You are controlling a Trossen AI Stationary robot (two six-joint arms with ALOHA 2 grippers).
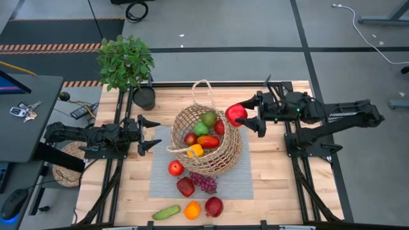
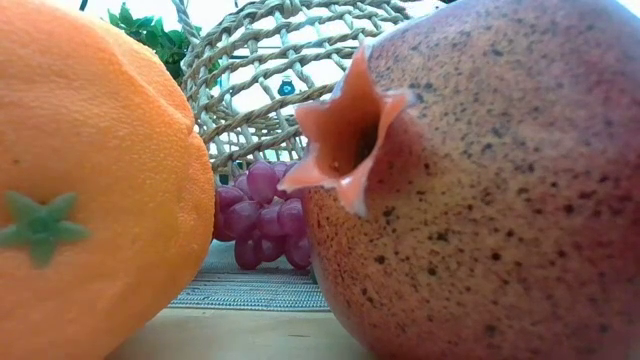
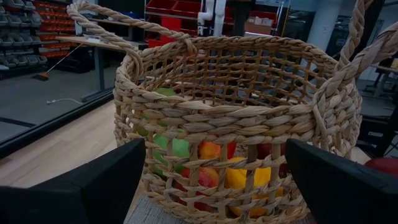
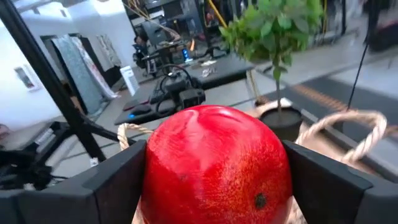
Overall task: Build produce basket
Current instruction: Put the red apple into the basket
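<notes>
The tan wicker basket (image 1: 208, 137) stands on a grey mat (image 1: 236, 182) and holds several fruits; it fills the left wrist view (image 3: 236, 124). My right gripper (image 1: 248, 115) is shut on a red fruit (image 1: 236, 114) at the basket's right rim. My left gripper (image 1: 153, 133) is open and empty, just left of the basket. A red apple (image 1: 176, 168), a dark red fruit (image 1: 185, 186), purple grapes (image 1: 203, 183), a cucumber (image 1: 166, 212), an orange (image 1: 192, 209) and a pomegranate (image 1: 213, 206) lie on the mat and table in front of the basket. My right gripper pinches the red fruit by its two opposite sides (image 4: 273, 168) between its two fingers. The fingers come level from the table's right side. The fruit is lifted clear of the table, beside the basket's right rim.
A potted plant (image 1: 126, 62) in a black pot (image 1: 144, 97) stands at the table's far left corner. In the low view the orange (image 2: 90, 190) and the pomegranate (image 2: 490, 180) fill the foreground, with the grapes (image 2: 262, 215) and basket (image 2: 290, 70) behind.
</notes>
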